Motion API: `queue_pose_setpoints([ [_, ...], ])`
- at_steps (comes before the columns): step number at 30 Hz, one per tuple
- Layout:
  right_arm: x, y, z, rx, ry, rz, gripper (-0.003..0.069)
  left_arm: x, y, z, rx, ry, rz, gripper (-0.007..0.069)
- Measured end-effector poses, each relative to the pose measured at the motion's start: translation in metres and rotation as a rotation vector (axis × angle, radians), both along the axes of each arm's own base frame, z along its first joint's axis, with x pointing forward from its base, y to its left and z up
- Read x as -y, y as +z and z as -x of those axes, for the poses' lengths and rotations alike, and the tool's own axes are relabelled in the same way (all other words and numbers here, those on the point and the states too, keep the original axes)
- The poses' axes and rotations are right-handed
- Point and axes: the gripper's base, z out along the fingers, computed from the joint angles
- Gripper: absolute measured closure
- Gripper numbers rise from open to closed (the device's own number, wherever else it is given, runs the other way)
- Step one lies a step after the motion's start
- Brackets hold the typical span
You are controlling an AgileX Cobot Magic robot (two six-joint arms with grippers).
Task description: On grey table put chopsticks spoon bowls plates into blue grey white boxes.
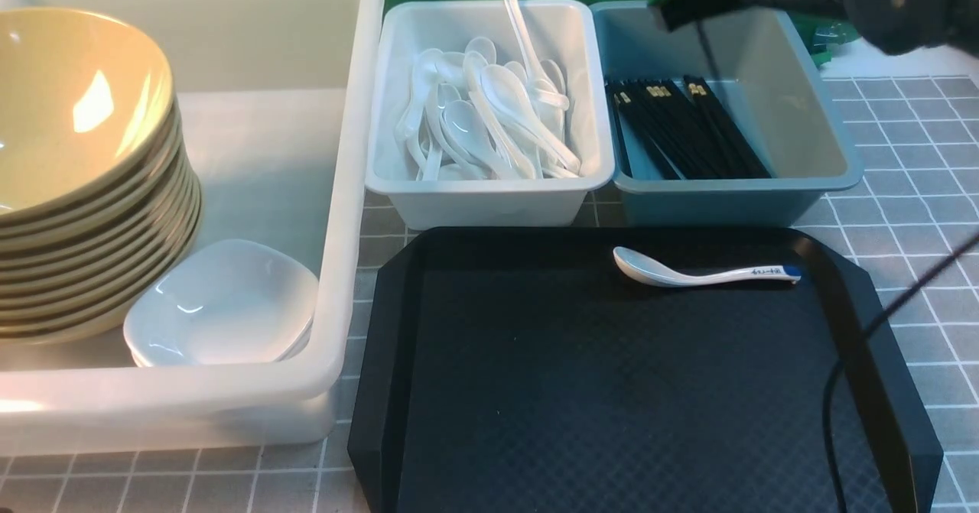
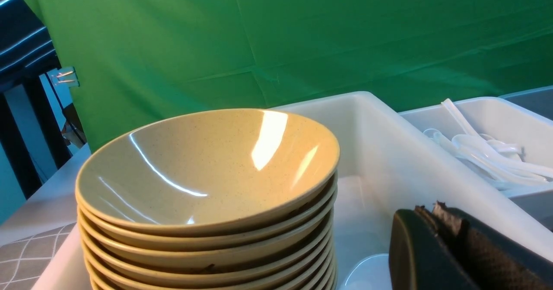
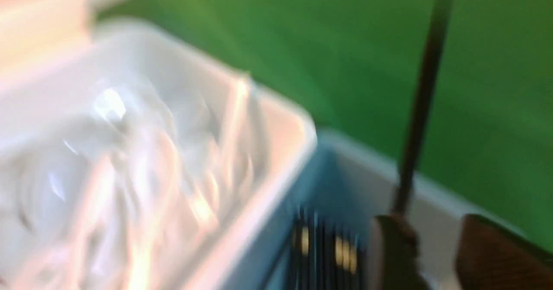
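Note:
The spoon (image 1: 688, 272) with blue writing lies on the black tray (image 1: 612, 391). Several chopsticks (image 1: 681, 131) lie in the blue-grey box (image 1: 726, 199). My right gripper (image 1: 692, 4) hovers over that box's far end. In the blurred right wrist view its jaws stand apart, open (image 3: 432, 227), and one chopstick (image 3: 421, 104) stands against one finger, rising up in front of the green cloth. A stack of tan bowls (image 1: 76, 154) and small white plates (image 1: 222, 306) sit in the large white box (image 1: 359, 115). My left gripper (image 2: 432, 210) is shut and empty beside the bowls (image 2: 207, 169).
Plain white spoons (image 1: 482, 115) fill the pale grey-white box (image 1: 489, 199) between the other two. The grey gridded table (image 1: 918, 154) shows to the right of the tray. A black cable (image 1: 841, 360) crosses the tray's right side. Green cloth hangs behind.

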Motion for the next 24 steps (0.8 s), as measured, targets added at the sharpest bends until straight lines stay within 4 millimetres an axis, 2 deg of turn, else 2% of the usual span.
queue_pose_setpoints([
  [1,0.001,-0.002,-0.001,-0.01,-0.005,0.002,0.0346,0.0,0.0,0.0,0.0,0.0,0.0,0.0633],
  [2,0.002,-0.011,-0.003,-0.094,-0.026,0.014,0.0293,0.0,0.0,0.0,0.0,0.0,0.0,0.0633],
  [4,0.0,-0.014,0.002,-0.202,-0.038,0.051,0.0264,0.0,0.0,0.0,0.0,0.0,0.0,0.0633],
  [7,-0.017,-0.01,0.032,-0.413,0.015,0.185,0.0253,0.0,-0.001,-0.001,-0.003,0.001,0.0,0.0633],
  [8,-0.017,-0.011,0.036,-0.437,0.017,0.197,0.0255,0.0,-0.001,-0.001,-0.001,0.001,0.001,0.0633],
  [9,-0.025,-0.021,0.051,-0.525,0.064,0.24,0.0263,-0.001,-0.004,-0.002,0.001,0.007,0.003,0.0633],
  [10,-0.027,-0.023,0.053,-0.538,0.073,0.239,0.0265,-0.001,-0.004,-0.002,0.005,0.009,0.003,0.0633],
  [11,-0.032,-0.043,0.066,-0.62,0.114,0.253,0.0277,-0.002,-0.006,-0.003,0.012,0.016,0.005,0.0633],
  [12,-0.033,-0.046,0.067,-0.628,0.122,0.256,0.0279,-0.002,-0.007,-0.004,0.013,0.017,0.005,0.0633],
  [13,-0.036,-0.07,0.078,-0.683,0.151,0.265,0.0286,-0.002,-0.008,-0.004,0.02,0.022,0.006,0.0633],
  [14,-0.037,-0.09,0.085,-0.7,0.164,0.268,0.0289,-0.003,-0.008,-0.004,0.024,0.025,0.007,0.0633],
  [17,-0.04,-0.111,0.092,-0.673,0.185,0.26,0.0292,-0.003,-0.008,-0.005,0.028,0.028,0.008,0.0633],
  [21,-0.044,-0.121,0.091,-0.603,0.196,0.232,0.0293,-0.003,-0.008,-0.005,0.034,0.031,0.008,0.0633],
  [24,-0.048,-0.129,0.083,-0.541,0.199,0.209,0.0298,-0.003,-0.008,-0.005,0.038,0.032,0.008,0.0633],
])
